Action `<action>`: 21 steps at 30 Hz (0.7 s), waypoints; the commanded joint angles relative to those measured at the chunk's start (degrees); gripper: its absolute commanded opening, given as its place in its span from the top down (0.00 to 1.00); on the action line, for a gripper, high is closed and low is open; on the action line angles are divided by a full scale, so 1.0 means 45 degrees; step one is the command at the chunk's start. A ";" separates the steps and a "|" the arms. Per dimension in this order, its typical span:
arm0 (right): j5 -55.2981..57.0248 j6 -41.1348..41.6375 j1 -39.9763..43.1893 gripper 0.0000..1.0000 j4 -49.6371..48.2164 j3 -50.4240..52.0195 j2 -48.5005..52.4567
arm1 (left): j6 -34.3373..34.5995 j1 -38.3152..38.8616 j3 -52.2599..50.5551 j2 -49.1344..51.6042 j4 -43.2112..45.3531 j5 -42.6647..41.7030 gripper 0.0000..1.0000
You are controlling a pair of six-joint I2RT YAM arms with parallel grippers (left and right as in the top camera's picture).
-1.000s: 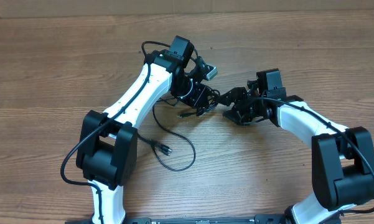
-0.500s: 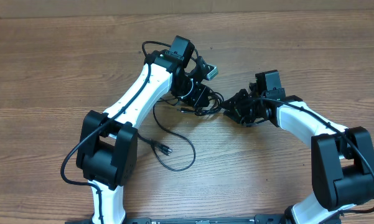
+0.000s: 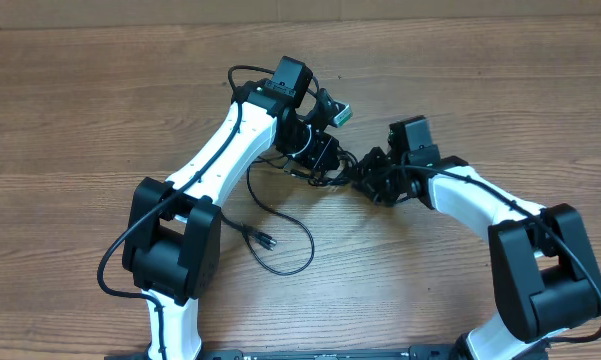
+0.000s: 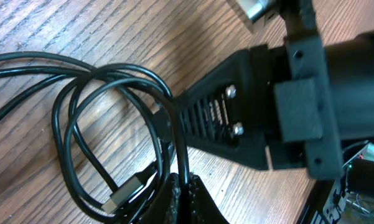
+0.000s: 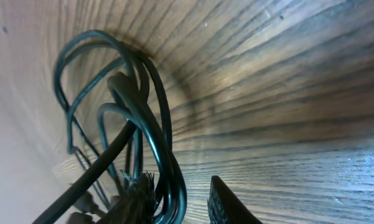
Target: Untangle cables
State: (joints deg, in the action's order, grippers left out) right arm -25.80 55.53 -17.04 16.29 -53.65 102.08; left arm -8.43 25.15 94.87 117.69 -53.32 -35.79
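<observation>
Left gripper [image 4: 185, 188] pinches cables [image 4: 31, 60] (right gripper [image 5: 182, 198] perhaps loosely astride).

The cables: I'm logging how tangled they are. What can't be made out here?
Overhead: the cables bunch under the left gripper and right gripper; crossings there are hidden, too small.
Left wrist: strands run off the left edge; how many cables, unclear.
Right wrist: strands are blurred near the lens, their ends cut off by the bottom edge.

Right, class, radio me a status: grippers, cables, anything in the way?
Left gripper shut on cables. Right gripper open, straddling them. Cables looped, tangled. Grippers crowd each other.
</observation>
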 commanded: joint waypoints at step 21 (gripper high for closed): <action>0.1729 0.1676 -0.0214 0.92 -0.1331 -0.0141 0.0039 | 0.0641 0.0039 0.0034 0.0034 0.0199 -0.2531 0.96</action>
State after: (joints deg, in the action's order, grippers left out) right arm -19.09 61.63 -17.67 11.03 -53.65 102.08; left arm -6.22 25.15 94.87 117.67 -52.60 -42.98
